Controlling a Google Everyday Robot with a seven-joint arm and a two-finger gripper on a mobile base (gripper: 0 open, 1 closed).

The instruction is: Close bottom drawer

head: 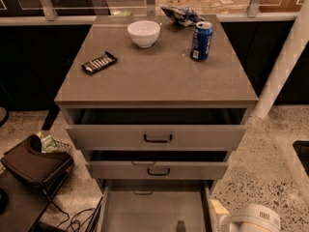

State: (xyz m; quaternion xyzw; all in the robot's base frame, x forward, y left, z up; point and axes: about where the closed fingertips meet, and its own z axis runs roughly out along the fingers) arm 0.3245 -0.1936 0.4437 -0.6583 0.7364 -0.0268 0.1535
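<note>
The grey cabinet (154, 76) has three drawers, all open. The bottom drawer (154, 211) is pulled out furthest. I look down into its empty grey tray, with a small dark bar (144, 193) at its far end. Its near end runs off the bottom edge. The middle drawer (120, 170) and the top drawer (106, 137) stand out less. My gripper (181, 226) shows a tan fingertip at the bottom right, beside the bottom drawer. A white part of my arm (251, 220) sits at the bottom right, beside the drawer.
On the cabinet top stand a white bowl (144, 33), a blue can (201, 40), a dark snack bar (99, 63) and a chip bag (179, 14). A dark bag (34, 163) and cables (72, 219) lie on the floor at left. A white post (285, 66) stands at right.
</note>
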